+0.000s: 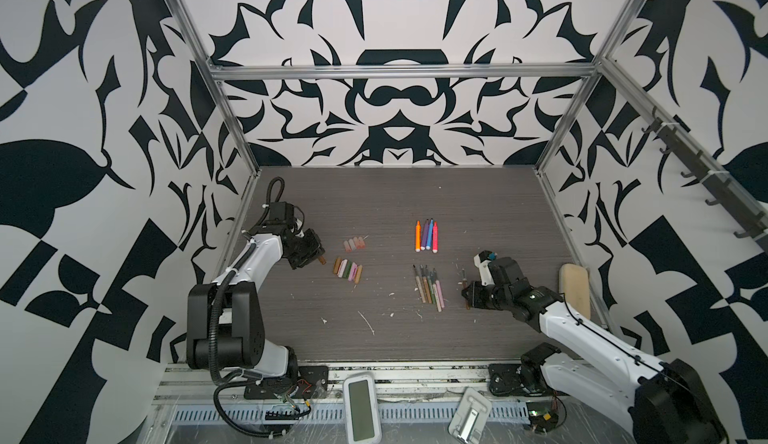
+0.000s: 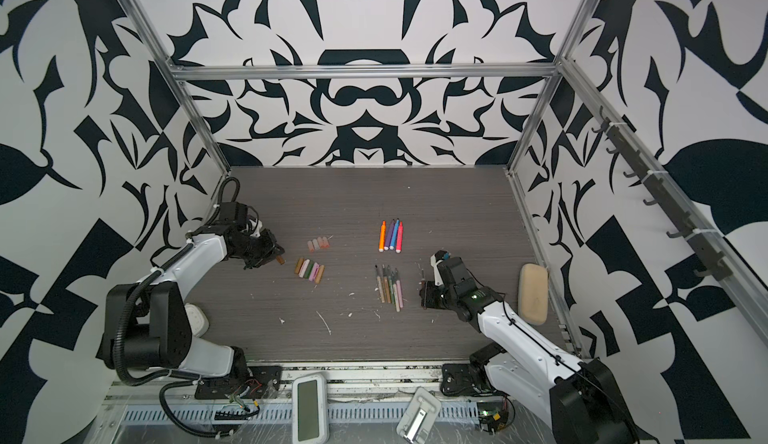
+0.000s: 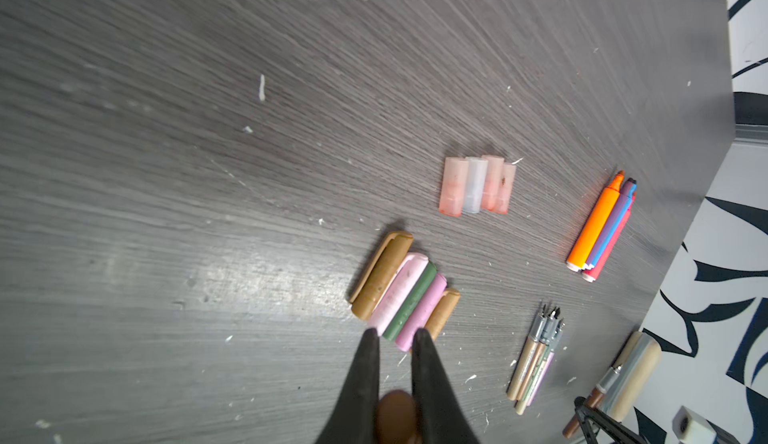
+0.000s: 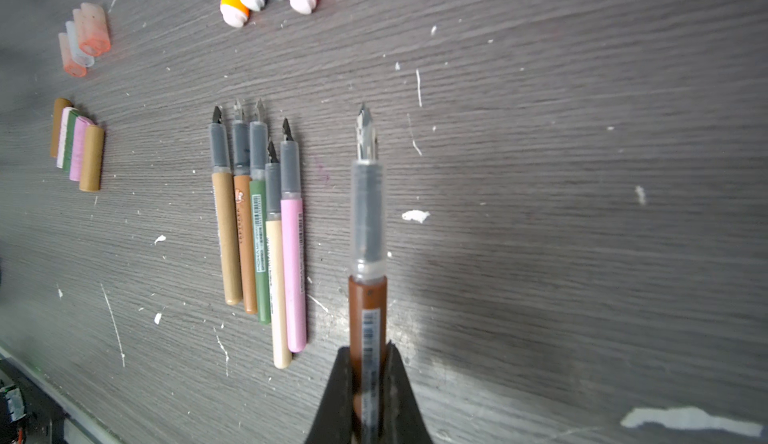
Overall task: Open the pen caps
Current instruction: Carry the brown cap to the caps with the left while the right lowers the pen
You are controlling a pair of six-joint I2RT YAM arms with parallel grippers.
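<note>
Two grips: left pincer clamps brown cap, right pincer clamps bare-nibbed brown pen.

both top views look steeply down from high above the near edge, far off, taking in the whole surface. each wrist view sits close behind its own end effector, low over the surface: the left end effector faces the pen caps, the right end effector the pens. all four views share both groups.

Left arm bent, jaws pinched tight; right arm sharply bent, jaws pinched tight.
</note>
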